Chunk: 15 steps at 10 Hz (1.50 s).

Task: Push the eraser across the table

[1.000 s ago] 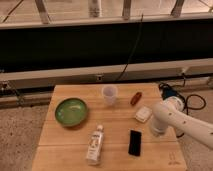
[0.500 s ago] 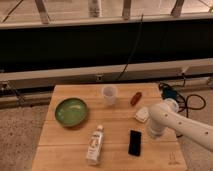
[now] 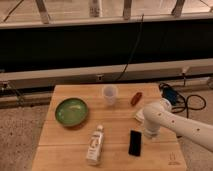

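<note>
One table [image 3: 60,145]: a light wooden butcher-block top with plank seams. It carries the eraser [image 3: 135,142], which lies toward the near edge, right of the middle in the picture.
Arm [image 3: 190,131]: white with small dark dots. It enters from the picture's lower right and bends down toward the tabletop just right of the eraser.
Bowl [image 3: 71,111]: green, round and shallow. It is well apart from the eraser, beyond it and far to its left in the picture.
Bottle [image 3: 95,145]: white plastic with a label and a pale cap, lying on its side. It is near the eraser's left side, longer than it, and not touching it.
Eraser: a flat black rectangular slab with its long side running away from the camera, slightly tilted.
Cup [image 3: 110,95]: clear plastic and upright. It stands beyond the eraser toward the far edge, a little to its left.
Gripper [image 3: 150,132]: at the arm's end, pointing down, just beside the eraser's far right corner. Whether it touches the eraser cannot be told, but the gripper is clenched.
White block [image 3: 139,116]: small and squarish, just beyond the eraser, partly hidden behind the arm.
Oval thing [image 3: 136,98]: reddish-brown, straight beyond the eraser and farther from it than the white block.
</note>
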{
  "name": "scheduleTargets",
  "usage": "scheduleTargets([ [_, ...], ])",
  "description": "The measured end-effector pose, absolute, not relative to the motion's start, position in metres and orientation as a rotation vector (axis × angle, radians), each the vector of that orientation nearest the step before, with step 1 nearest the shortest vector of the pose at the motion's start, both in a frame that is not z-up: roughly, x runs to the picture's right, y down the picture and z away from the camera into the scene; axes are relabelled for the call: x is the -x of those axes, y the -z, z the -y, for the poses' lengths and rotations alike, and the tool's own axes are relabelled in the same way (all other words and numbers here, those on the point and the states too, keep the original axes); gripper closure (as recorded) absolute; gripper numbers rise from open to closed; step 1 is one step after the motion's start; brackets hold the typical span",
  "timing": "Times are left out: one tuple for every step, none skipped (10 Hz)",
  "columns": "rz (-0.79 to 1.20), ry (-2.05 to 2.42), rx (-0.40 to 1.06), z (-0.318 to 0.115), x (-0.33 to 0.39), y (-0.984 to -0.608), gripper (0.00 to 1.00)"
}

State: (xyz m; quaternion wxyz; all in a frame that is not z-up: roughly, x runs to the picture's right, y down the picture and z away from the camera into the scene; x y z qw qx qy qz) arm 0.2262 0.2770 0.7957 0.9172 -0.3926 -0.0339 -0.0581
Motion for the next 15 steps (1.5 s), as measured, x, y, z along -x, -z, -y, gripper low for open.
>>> scheduleTargets([
  [0.069,0.126,0.814,-0.277,-0.226,-0.796,0.99],
  [0.071,0.149,0.828,-0.277,-0.222,-0.797,0.99],
  [0.076,0.168,0.829,-0.276,-0.216,-0.798,0.99],
  [0.083,0.189,0.833,-0.275,-0.207,-0.800,0.99],
  [0.088,0.210,0.833,-0.273,-0.197,-0.801,0.99],
  [0.087,0.208,0.831,-0.273,-0.198,-0.801,0.99],
  [0.085,0.206,0.831,-0.273,-0.200,-0.801,0.99],
  [0.085,0.206,0.830,-0.273,-0.200,-0.801,0.99],
  [0.085,0.206,0.830,-0.273,-0.200,-0.801,0.99],
  [0.085,0.206,0.831,-0.274,-0.200,-0.801,0.99],
  [0.085,0.207,0.831,-0.274,-0.200,-0.801,0.99],
  [0.085,0.207,0.831,-0.274,-0.199,-0.801,0.99],
  [0.085,0.207,0.831,-0.274,-0.200,-0.801,0.99],
  [0.085,0.207,0.832,-0.274,-0.199,-0.801,0.99],
  [0.085,0.207,0.832,-0.274,-0.200,-0.801,0.99],
])
